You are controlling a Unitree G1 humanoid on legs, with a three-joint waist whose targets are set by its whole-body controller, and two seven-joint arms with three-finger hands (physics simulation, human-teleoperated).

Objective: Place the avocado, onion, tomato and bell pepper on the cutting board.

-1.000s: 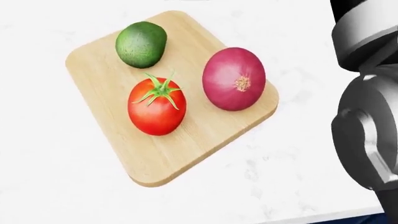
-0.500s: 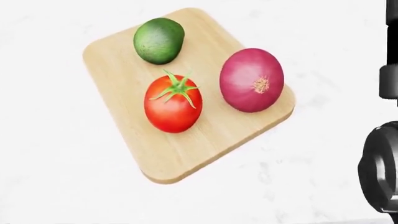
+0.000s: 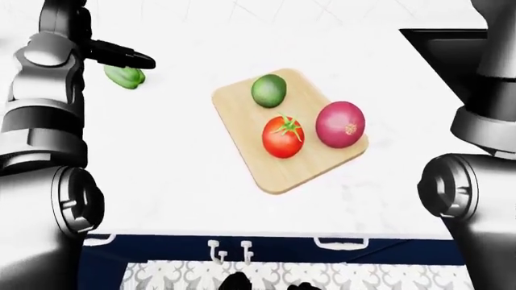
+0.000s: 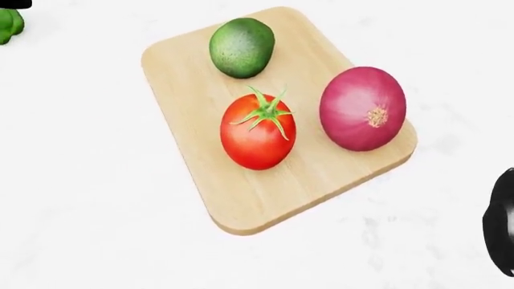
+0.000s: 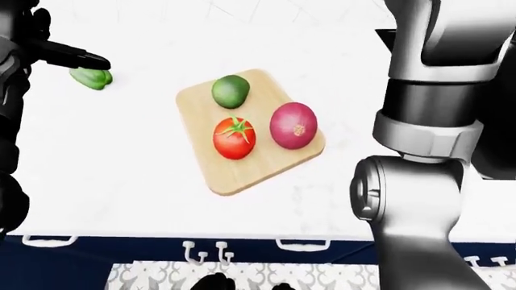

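A wooden cutting board (image 4: 241, 198) lies on the white counter. On it are a green avocado (image 4: 241, 47), a red tomato (image 4: 258, 132) with a green stem, and a red onion (image 4: 363, 108), each apart from the others. The green bell pepper (image 3: 125, 77) lies on the counter well to the left of the board; only its edge shows in the head view (image 4: 8, 25). My left hand (image 3: 129, 58) hovers just above the pepper with its black fingers stretched out, open. My right arm (image 5: 419, 121) rises out of the top of the picture, and its hand does not show.
A black recessed panel (image 3: 443, 48) sits at the top right of the counter. The counter's near edge runs along the bottom of the eye views, over dark blue cabinets with handles (image 3: 225, 248). A dark part of my right arm (image 4: 502, 223) shows at the head view's right edge.
The camera has swung left: the board and its three vegetables slide right in the head view, my right arm slips to the right edge, and the pepper enters at the top left.
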